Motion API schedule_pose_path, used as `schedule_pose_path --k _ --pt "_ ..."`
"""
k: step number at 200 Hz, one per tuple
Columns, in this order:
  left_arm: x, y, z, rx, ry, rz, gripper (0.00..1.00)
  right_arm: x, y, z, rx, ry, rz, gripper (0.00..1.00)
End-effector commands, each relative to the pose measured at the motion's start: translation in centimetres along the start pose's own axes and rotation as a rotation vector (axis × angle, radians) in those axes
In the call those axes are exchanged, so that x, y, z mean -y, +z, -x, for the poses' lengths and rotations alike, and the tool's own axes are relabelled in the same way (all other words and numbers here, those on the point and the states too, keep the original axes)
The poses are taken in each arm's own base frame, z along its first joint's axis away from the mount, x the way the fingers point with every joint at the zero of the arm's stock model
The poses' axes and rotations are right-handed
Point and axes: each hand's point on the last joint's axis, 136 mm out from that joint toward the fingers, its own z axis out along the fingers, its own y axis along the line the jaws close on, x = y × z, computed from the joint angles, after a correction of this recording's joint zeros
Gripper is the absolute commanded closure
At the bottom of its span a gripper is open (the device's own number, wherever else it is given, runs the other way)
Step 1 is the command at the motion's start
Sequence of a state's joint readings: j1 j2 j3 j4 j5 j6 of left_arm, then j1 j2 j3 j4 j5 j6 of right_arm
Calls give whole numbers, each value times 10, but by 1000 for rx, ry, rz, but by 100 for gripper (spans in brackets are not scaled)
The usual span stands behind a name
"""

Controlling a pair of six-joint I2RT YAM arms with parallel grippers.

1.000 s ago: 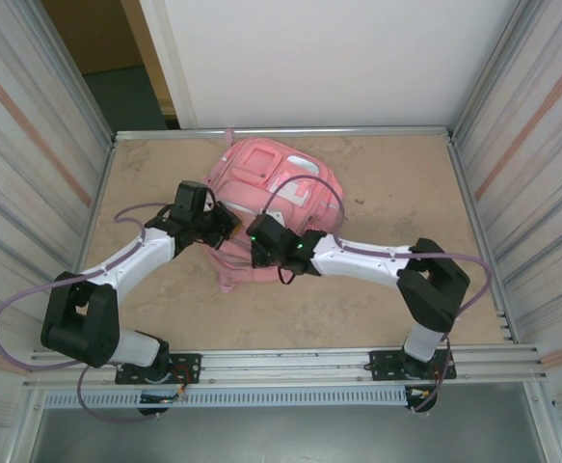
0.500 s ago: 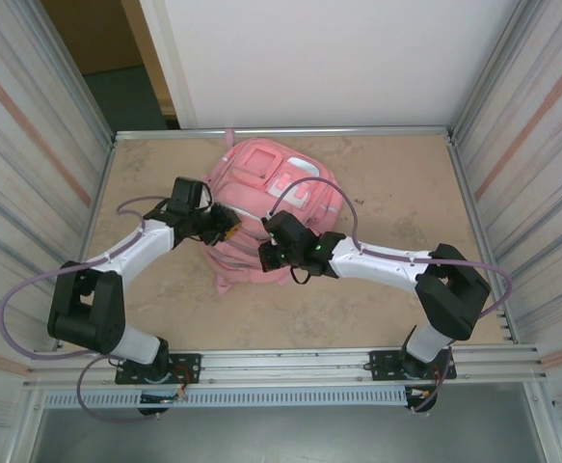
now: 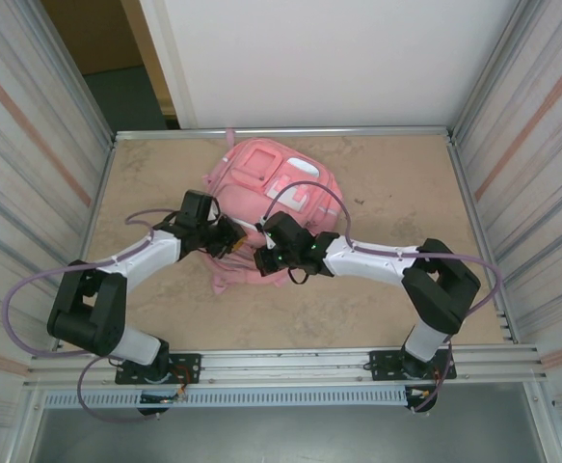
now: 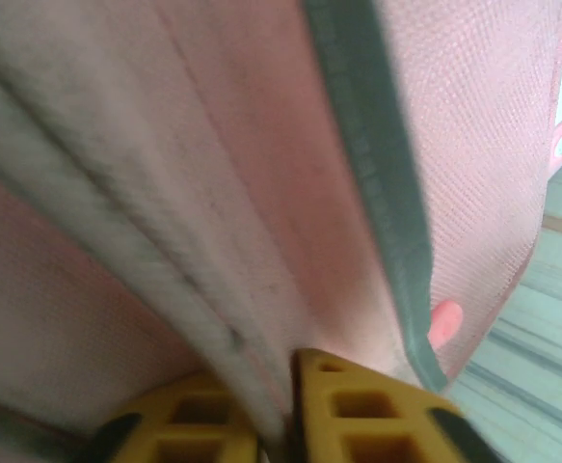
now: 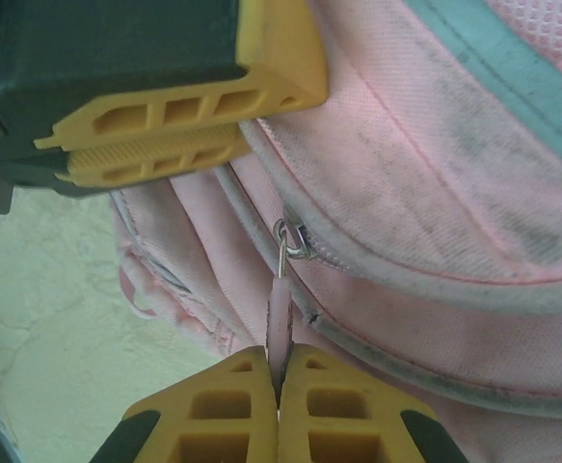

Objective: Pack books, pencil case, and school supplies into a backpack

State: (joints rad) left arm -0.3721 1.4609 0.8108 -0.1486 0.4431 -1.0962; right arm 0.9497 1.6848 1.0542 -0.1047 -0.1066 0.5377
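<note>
The pink backpack [image 3: 282,185] lies on the table, its lower end toward the arms. My left gripper [image 3: 230,238] is at its near left edge, shut on a fold of pink fabric and grey seam [image 4: 247,357] between the yellow fingers [image 4: 358,410]. My right gripper [image 3: 259,258] sits just beside it, shut on the pale pink zipper pull [image 5: 280,309] that hangs from the metal slider [image 5: 296,241]. The left gripper [image 5: 155,145] is close above that zipper in the right wrist view. Books, pencil case and school supplies are out of view.
Bare tan tabletop [image 3: 396,183] surrounds the backpack, framed by a metal rail [image 3: 281,132] at the back and ribbed side walls [image 3: 40,164]. A pink strap end [image 3: 225,284] lies on the table near the grippers.
My left gripper has shifted right and nearer, closing the gap to the right gripper. The right gripper has moved slightly nearer with the zipper pull. The backpack's near edge is bunched between them.
</note>
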Motion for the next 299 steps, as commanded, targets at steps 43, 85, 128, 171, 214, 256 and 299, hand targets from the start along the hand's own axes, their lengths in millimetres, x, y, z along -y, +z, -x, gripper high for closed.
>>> schedule_pose_path --k 43,85,128,171,214,256,299 --pt "37 -13 -18 1 83 -83 100 -6 3 17 47 -58 106 79" --pt "39 -12 -28 -26 67 -90 100 -4 5 27 65 -68 89 74" --pt "41 -19 -30 -15 55 -98 100 41 9 34 88 8 -252 76" --pt "41 -23 -28 9 44 -95 100 26 7 31 94 212 -275 67" --pt "47 -25 -28 12 27 -123 100 24 -6 38 153 419 -284 62" --pt "52 -29 -30 7 35 -144 100 36 0 39 195 367 -412 68" --pt "54 -33 -30 15 46 -148 100 37 5 33 171 350 -410 100"
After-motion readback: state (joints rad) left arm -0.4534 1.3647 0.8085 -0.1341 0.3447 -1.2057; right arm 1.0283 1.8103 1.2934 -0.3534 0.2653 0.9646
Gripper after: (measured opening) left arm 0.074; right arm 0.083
